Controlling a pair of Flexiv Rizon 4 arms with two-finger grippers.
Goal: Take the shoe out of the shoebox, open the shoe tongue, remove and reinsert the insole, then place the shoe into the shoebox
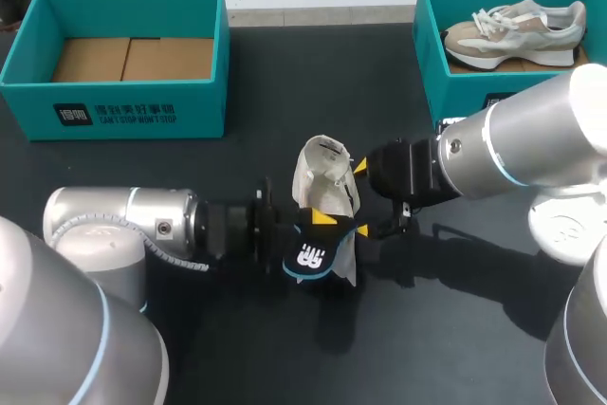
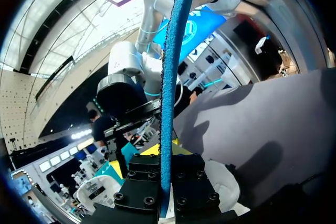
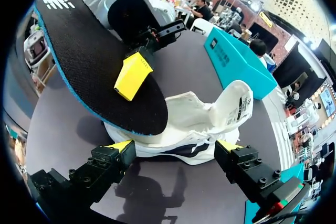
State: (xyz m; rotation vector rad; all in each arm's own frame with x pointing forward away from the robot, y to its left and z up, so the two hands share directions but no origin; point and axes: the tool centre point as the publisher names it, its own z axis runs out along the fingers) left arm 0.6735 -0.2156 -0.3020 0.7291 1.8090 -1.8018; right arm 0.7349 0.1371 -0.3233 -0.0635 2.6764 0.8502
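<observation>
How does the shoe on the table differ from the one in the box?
The table shoe is gripped by the right end effector; the boxed shoe lies untouched in the right box. The table shoe's insole is out, in the left end effector; the boxed shoe's insole isn't visible. Both are pale sneakers.

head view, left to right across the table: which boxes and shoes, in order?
empty shoebox → shoe standing on the table between the two arms → right shoebox → second shoe lying in that box. The insole overlaps the shoe, so it is left out of the order.
</observation>
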